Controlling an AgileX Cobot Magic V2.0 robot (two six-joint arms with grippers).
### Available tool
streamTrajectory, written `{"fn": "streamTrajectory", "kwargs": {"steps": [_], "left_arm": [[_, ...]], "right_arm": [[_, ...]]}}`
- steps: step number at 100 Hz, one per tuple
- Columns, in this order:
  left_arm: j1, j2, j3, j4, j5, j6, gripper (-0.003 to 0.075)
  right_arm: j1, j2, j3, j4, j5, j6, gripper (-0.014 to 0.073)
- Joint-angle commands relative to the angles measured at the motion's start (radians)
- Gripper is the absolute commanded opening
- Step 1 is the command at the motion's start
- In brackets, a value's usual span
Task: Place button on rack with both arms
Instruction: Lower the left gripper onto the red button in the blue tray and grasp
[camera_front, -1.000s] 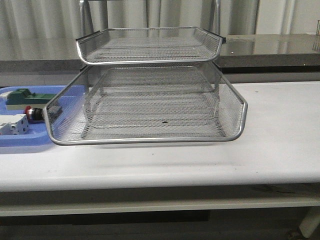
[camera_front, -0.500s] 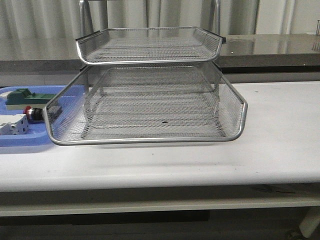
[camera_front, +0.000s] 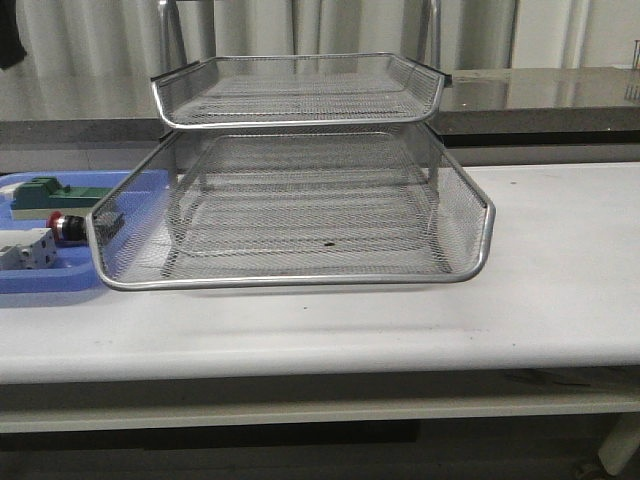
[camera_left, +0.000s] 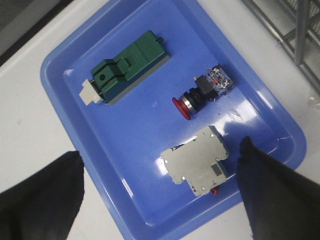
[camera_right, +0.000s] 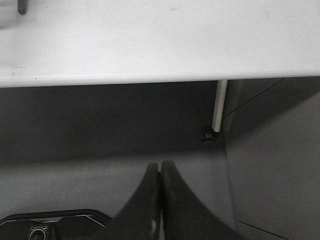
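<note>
A long white table (camera_front: 560, 290) is seen in front of a dark counter and pale curtains. On it, near the middle, the rack (camera_front: 300, 200) is set, its wire-mesh trays stacked and the lower one drawn forward. Just beside the rack, on the robot's left, a blue tray (camera_left: 125, 150) is laid flat on the table. Three parts are held in it, apart from each other: a green-and-cream block (camera_left: 127, 67), a white boxy switch (camera_left: 197, 160), and between them the button (camera_left: 202, 92), lying on its side with its red head turned away from the rack. In the front view the button (camera_front: 68, 228) is partly hidden behind the rack's mesh. The left gripper (camera_left: 160, 185) is held above the tray with its fingers (camera_left: 272, 195) spread wide and nothing between them. The right gripper (camera_right: 160, 172) is seen off the table's edge, its fingers pressed together on nothing
</note>
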Motion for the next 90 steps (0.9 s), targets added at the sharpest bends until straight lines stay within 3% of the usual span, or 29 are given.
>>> {"fn": "streamTrajectory", "kwargs": {"steps": [1, 27, 90], "left_arm": [[-0.008, 0.052, -0.133, -0.006, 0.029, 0.069, 0.0598], [-0.008, 0.253, -0.314, -0.008, 0.1, 0.192, 0.0598], [-0.045, 0.44, -0.334, -0.064, 0.038, 0.355, 0.0598]], "right_arm": [[-0.004, -0.002, -0.034, -0.026, -0.043, -0.006, -0.0067], [-0.004, -0.002, -0.034, -0.026, -0.043, -0.006, -0.0067], [-0.004, -0.002, -0.034, -0.026, -0.042, -0.006, -0.0067]]}}
